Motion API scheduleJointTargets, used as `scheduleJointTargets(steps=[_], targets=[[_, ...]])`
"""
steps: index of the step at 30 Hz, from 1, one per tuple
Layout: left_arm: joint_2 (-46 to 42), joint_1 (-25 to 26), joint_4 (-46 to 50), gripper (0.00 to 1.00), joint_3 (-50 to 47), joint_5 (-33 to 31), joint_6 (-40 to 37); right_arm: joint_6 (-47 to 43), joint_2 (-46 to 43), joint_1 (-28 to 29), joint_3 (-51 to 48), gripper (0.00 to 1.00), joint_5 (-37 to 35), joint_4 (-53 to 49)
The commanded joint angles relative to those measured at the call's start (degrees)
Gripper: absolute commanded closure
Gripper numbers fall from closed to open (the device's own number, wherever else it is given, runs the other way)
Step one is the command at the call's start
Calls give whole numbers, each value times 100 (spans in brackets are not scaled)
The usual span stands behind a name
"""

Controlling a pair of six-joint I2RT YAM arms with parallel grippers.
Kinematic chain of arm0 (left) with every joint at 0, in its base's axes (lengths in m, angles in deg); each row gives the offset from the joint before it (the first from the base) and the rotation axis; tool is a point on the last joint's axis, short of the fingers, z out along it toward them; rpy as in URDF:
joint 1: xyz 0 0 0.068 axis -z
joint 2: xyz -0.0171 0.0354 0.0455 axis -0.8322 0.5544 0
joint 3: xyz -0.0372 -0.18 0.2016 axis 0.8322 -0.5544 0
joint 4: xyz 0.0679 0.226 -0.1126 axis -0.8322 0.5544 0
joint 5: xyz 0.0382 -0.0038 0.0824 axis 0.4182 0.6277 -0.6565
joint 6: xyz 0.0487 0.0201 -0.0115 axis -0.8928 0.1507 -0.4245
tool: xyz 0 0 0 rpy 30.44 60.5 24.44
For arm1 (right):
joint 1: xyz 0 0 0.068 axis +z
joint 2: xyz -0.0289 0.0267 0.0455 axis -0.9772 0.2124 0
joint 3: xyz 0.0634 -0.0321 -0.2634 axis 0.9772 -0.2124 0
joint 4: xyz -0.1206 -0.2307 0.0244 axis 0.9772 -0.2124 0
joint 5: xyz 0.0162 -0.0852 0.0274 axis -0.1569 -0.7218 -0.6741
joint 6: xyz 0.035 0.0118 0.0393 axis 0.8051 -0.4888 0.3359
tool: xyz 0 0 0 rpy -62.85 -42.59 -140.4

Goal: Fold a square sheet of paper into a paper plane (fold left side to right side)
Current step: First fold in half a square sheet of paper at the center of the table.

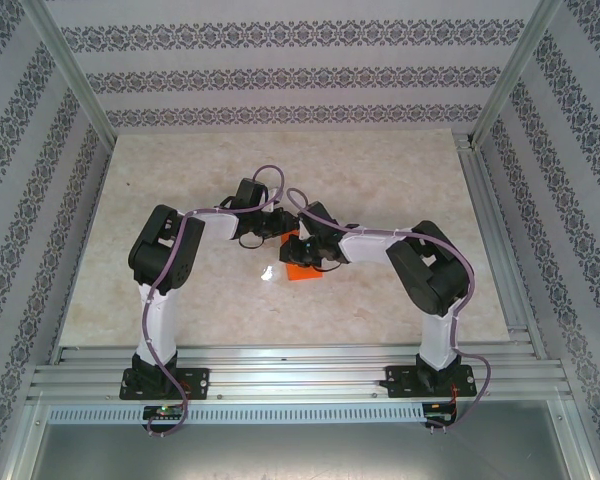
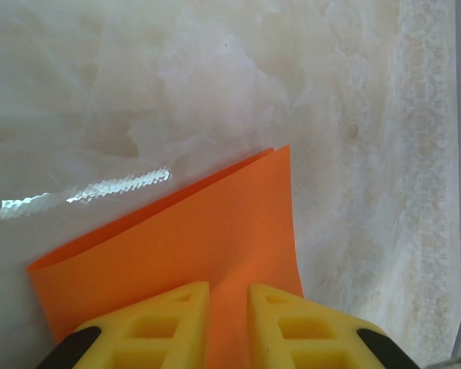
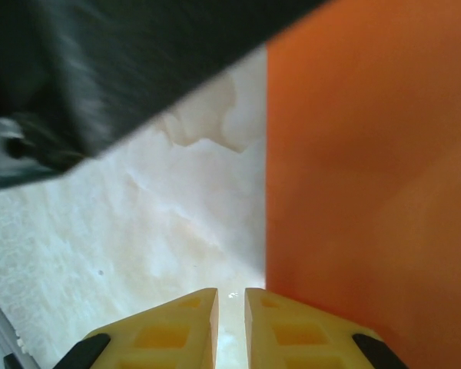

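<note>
Square sheet of paper [image 2: 215, 246], doubled over, lies mid-counter [image 2: 215, 77] beneath the left fingers [image 2: 161, 323] and shows through their narrow slit; whether they pinch it I cannot tell. Just left of its raised edge, which runs straight ahead, the right fingers [image 3: 177, 330] stand a slit apart, empty.

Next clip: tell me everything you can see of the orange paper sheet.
The square sheet of paper is thin, plain bright orange, unmarked. It is folded over: two layers show, slightly offset, at its far corner. It looks smooth, gently bowed. It lies mid-table on the pale marbled table. The left claw has its yellow fingers over the sheet's near part, narrowly apart; contact cannot be told. The right claw sits beside one straight edge.
</note>
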Motion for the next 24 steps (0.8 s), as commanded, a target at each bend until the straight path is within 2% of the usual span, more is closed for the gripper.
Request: scheduleJointTargets(steps=[1,24], targets=[[169,61,542,78,-236,-328,-150,-224,88,114,98,83,-182,-327],[276,60,715,79,-122,-446,-276,-514,-433,632,-471,82,-170,-1031]])
